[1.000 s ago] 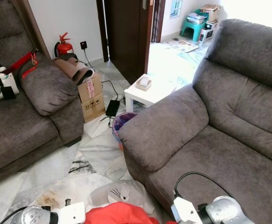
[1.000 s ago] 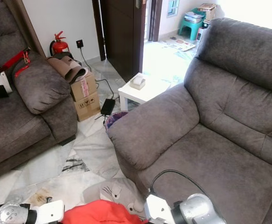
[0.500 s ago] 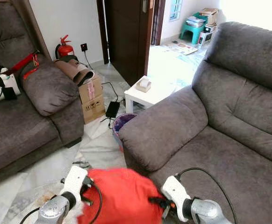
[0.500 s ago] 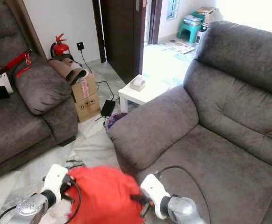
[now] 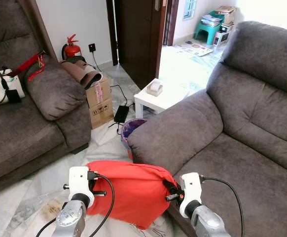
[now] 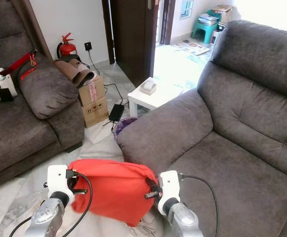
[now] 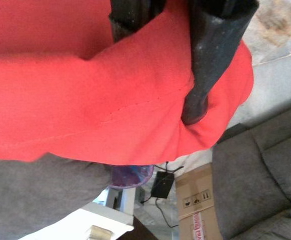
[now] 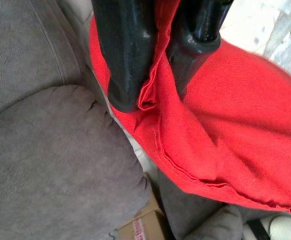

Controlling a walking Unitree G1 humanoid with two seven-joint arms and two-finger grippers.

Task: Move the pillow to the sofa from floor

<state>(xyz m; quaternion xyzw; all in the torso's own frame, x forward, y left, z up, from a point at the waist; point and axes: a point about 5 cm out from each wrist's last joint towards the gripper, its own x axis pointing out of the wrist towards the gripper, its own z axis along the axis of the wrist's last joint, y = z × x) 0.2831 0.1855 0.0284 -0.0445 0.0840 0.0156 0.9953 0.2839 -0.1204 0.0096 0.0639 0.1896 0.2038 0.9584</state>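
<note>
Hung red pillow (image 5: 128, 190) above floor (image 5: 40, 187), beside sofa (image 5: 242, 148) armrest. Left pincer (image 5: 100, 183) and right pincer (image 5: 169, 191) each clamped an edge. Looked soft, light, saggy; pinched fabric corners seemed best holds.

marble floor (image 5: 104, 150), cardboard boxes (image 5: 100, 101), white side table (image 5: 161, 97)

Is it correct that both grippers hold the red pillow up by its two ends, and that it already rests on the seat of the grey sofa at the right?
Not quite. The left gripper and the right gripper do pinch the red pillow at its two ends, but the left eye view shows it hanging beside the armrest of the grey sofa, above the floor, not on the seat.
</note>
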